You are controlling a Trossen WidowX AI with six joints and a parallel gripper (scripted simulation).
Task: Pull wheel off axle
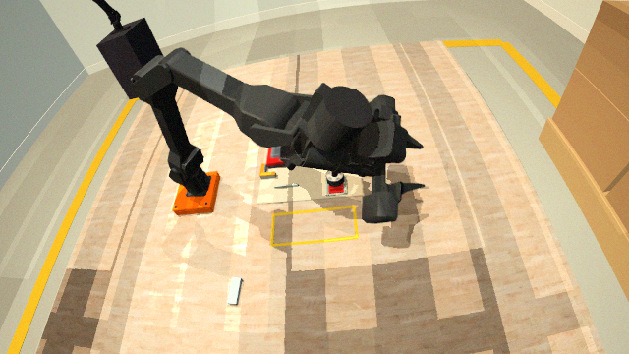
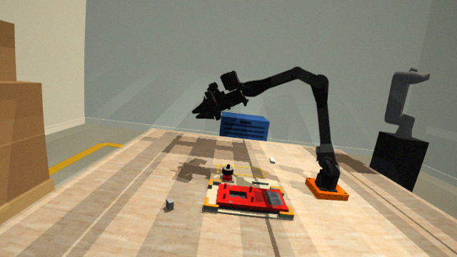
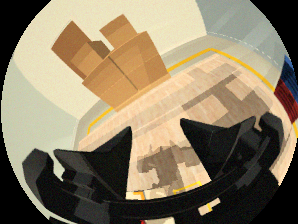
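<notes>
Open hand [image 1: 422, 166] [image 2: 195, 115] [image 3: 156, 125] high above the worktop [image 1: 344, 290] [image 2: 143, 225] [image 3: 155, 135], wheel [image 1: 336, 183] [image 2: 227, 171] on its upright axle [image 1: 334, 173] [image 2: 228, 165].

From the two parted fingertips, the wheel lies near nine o'clock in the top view and lower, around five o'clock, in the exterior view, well apart from them. One yellow-outlined area [image 1: 314, 210] [image 2: 246, 167] sits at seven o'clock from the wheel, seen from the top. One blue cabinet [image 2: 244, 123] stands beyond the worktop, its contents hidden. One wheel, one axle.
</notes>
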